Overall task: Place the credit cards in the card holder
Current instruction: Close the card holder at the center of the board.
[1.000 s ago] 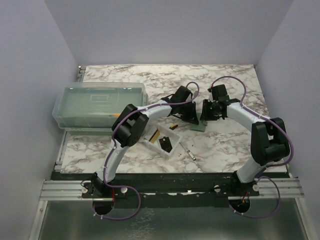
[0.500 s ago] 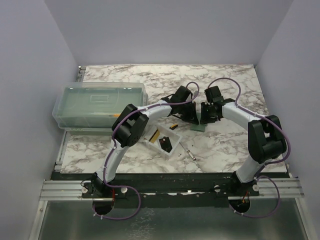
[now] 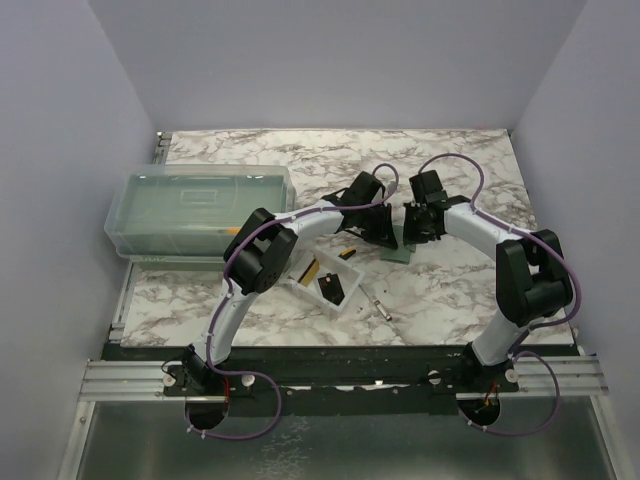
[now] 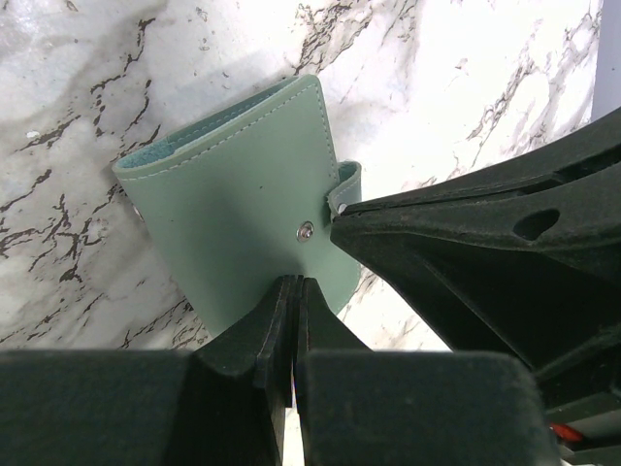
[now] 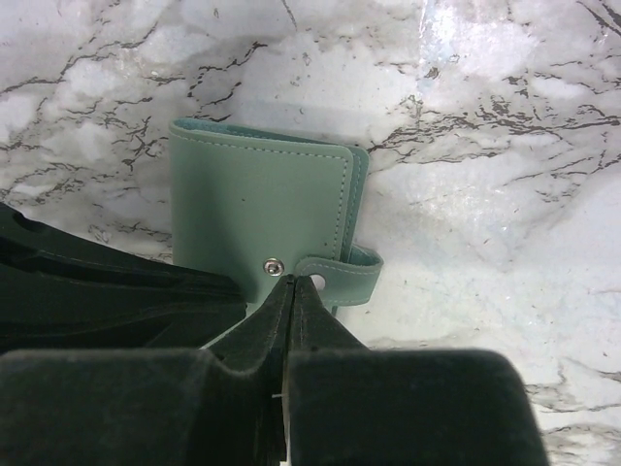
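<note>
The sage-green card holder point(image 3: 397, 251) lies folded on the marble table, between the two grippers. In the left wrist view the card holder point(image 4: 233, 194) shows its snap stud point(image 4: 306, 230). My left gripper point(image 4: 293, 282) is shut, its tips resting on the holder's near edge. In the right wrist view the card holder point(image 5: 257, 204) has its strap point(image 5: 342, 273) off the stud. My right gripper point(image 5: 294, 282) is shut, with its tips against the strap's end. A gold card point(image 3: 312, 270) and a black card point(image 3: 331, 288) lie in the clear tray point(image 3: 300, 285).
A large translucent lidded box point(image 3: 195, 210) stands at the left. An orange-handled black tool point(image 3: 347, 253) lies beside the tray. A small metal piece point(image 3: 378, 303) lies near the front. The right gripper's finger point(image 4: 466, 243) fills the right of the left wrist view.
My right gripper has barely moved, staying close to the left gripper and at the card holder's strap. The left arm and the cards have not moved.
</note>
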